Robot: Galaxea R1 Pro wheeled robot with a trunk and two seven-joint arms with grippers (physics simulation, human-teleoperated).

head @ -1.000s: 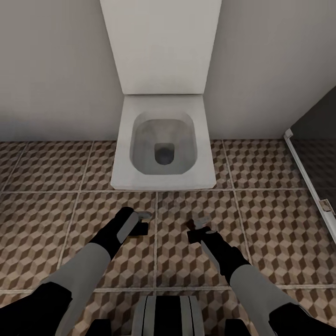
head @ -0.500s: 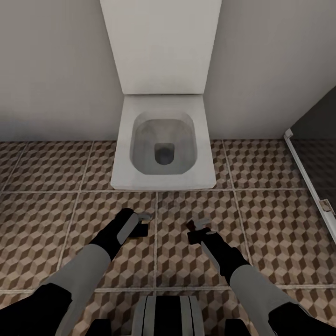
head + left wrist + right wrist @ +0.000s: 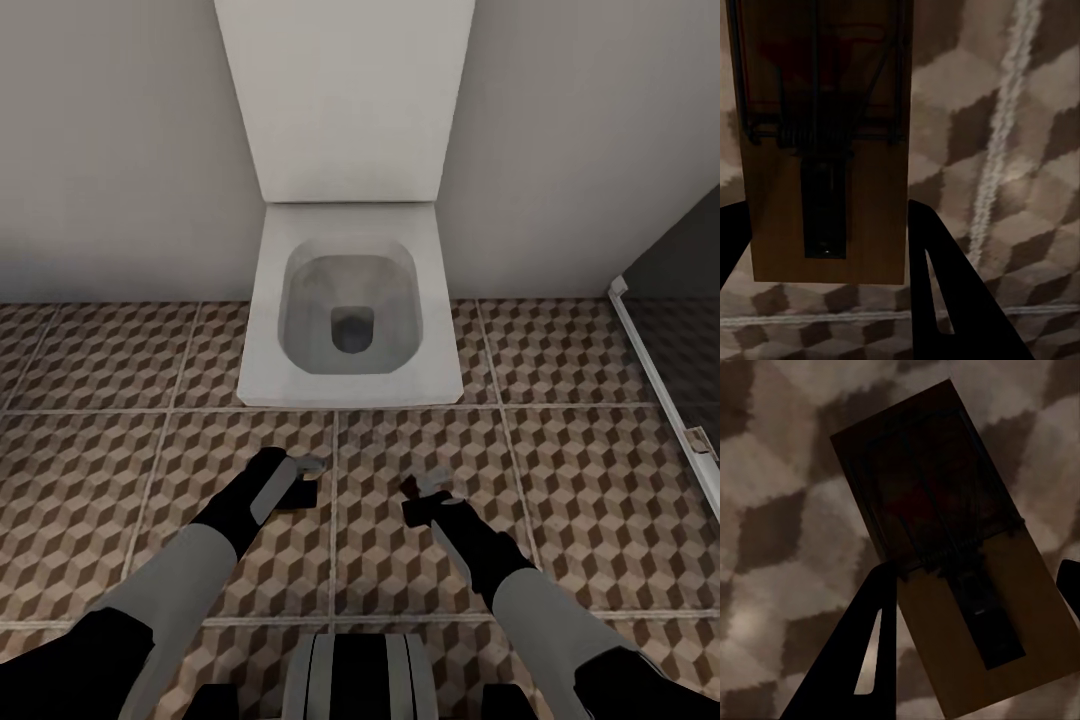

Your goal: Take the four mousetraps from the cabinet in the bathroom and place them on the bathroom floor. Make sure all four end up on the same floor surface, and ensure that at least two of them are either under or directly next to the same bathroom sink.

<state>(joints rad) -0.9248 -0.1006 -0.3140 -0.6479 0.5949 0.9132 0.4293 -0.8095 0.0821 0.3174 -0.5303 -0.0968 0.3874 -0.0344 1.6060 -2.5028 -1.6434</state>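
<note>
Mousetraps are in both grippers, and the toilet point(image 3: 350, 300) is the landmark: both arms hang low over the bathroom floor point(image 3: 100, 480) just in front of its bowl. On the toilet's left-front side, the left gripper point(image 3: 305, 478) carries one mousetrap point(image 3: 825, 150). The left wrist view has the tan board running between the two dark fingers point(image 3: 952, 300), wire spring and red spot facing the camera, jaws closed on its sides. Moving right, in front of the toilet's right corner, the right gripper point(image 3: 418, 492) holds the second mousetrap point(image 3: 960, 577) the same way, board skewed between its fingers point(image 3: 855, 660), cube-pattern tiles beyond it.

No sink in sight here, so my read is these two need carrying on to the basin before release. To do that well: keep both grips firm and the boards level while the base turns, watch the shower frame point(image 3: 650, 370) off to the toilet's right, then lower each trap until it nearly touches the tile beside the sink before opening, so neither flips or skids away.
</note>
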